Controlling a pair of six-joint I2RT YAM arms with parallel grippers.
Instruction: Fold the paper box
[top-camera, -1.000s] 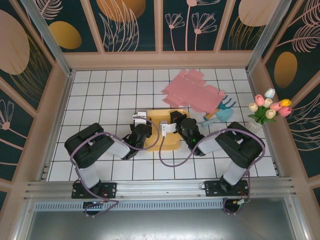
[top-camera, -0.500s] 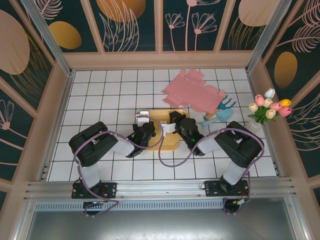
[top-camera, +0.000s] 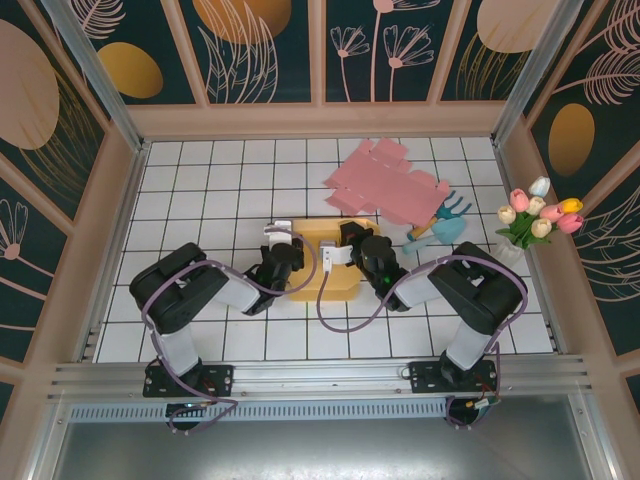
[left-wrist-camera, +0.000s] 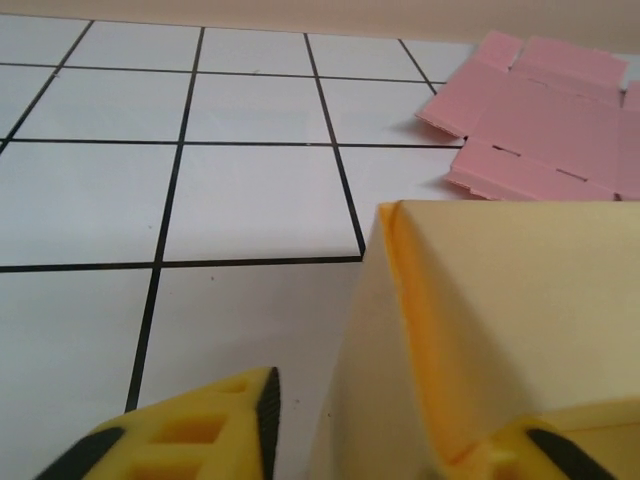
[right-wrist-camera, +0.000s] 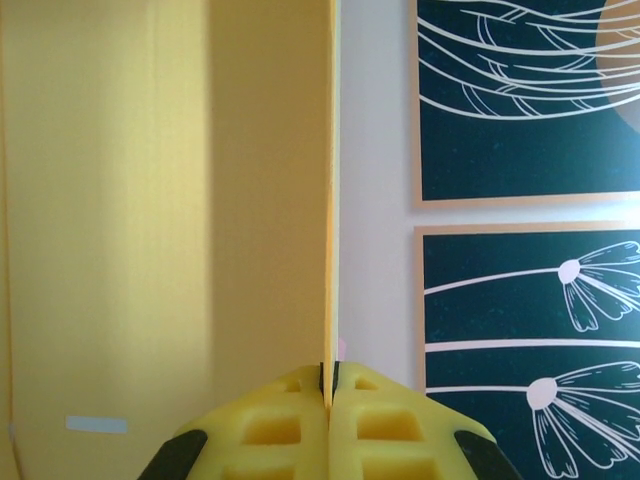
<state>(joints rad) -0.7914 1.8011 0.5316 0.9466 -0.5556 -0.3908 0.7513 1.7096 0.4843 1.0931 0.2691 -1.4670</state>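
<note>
Two grippers are seen at the yellow paper box (top-camera: 335, 262), mid-way on the tiled table (top-camera: 200, 190): the right gripper (right-wrist-camera: 328, 395) is pinched onto a thin wall edge, and the left gripper (left-wrist-camera: 385, 440) is held spread around a box corner.

The yellow paper box (top-camera: 335, 262) sits near the middle of the table, slightly toward the near edge. It is partly folded: a pale yellow card blank with 1 creased corner (left-wrist-camera: 400, 215) raised and walls standing. 1 thin panel (right-wrist-camera: 170, 200) stands upright, seen edge-on.
</note>
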